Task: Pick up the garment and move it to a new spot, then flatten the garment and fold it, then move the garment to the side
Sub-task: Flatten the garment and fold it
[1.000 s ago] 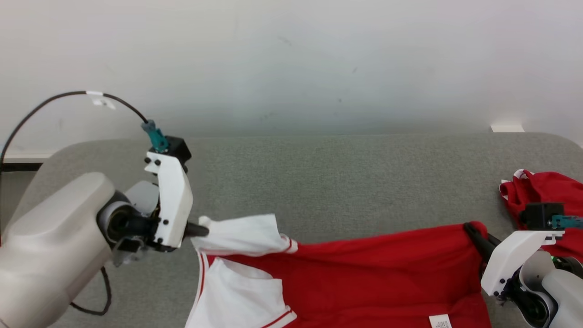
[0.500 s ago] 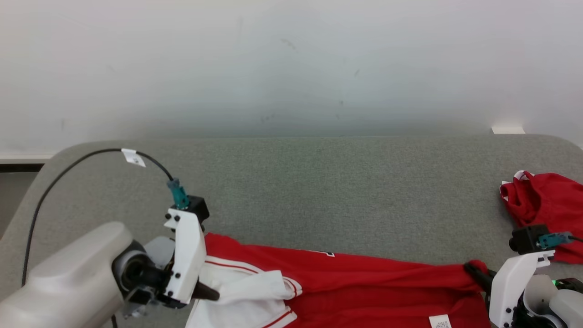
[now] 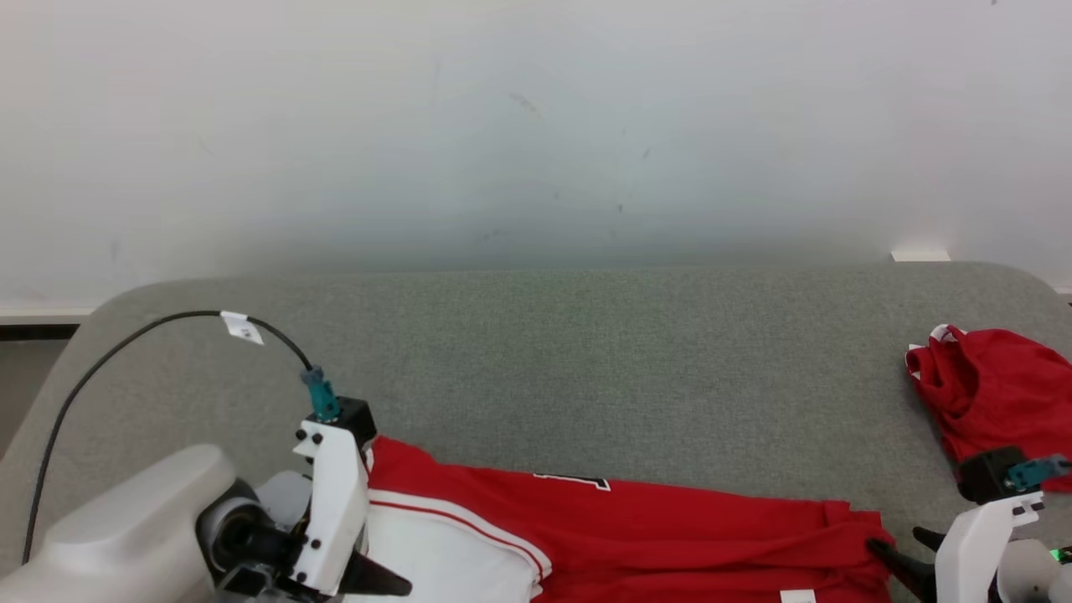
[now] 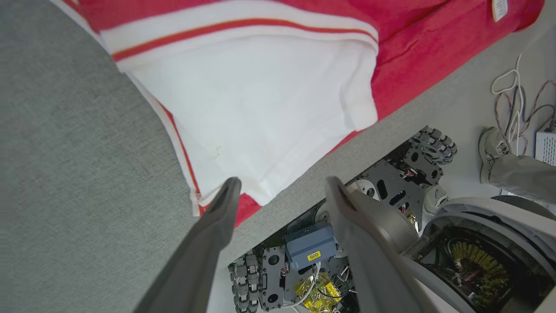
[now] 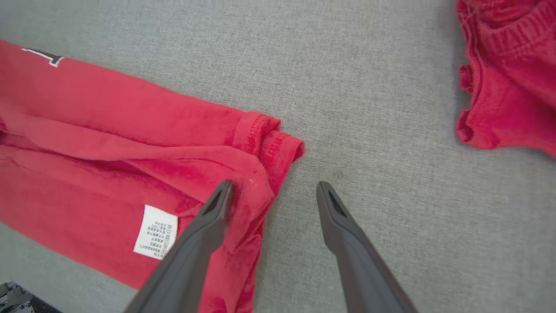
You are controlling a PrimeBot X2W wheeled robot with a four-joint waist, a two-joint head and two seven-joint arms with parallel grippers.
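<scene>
Mostly flat, red garment (image 3: 670, 536) with white sleeve (image 4: 260, 100); left pincer (image 4: 282, 182) and right pincer (image 5: 274, 186) agape, empty.

From ten to two o'clock the grey table (image 3: 586, 352) lies bare up to the wall (image 3: 536, 126), open room for either arm. The red and white garment (image 3: 670, 528) fills the near edge at six o'clock. At three o'clock a crumpled second red garment (image 3: 997, 394) blocks the right end. A strip of bare table runs between the two, where my right gripper (image 5: 271, 187) stands spread. My left gripper (image 4: 282, 182) gapes at the table's near edge.
</scene>
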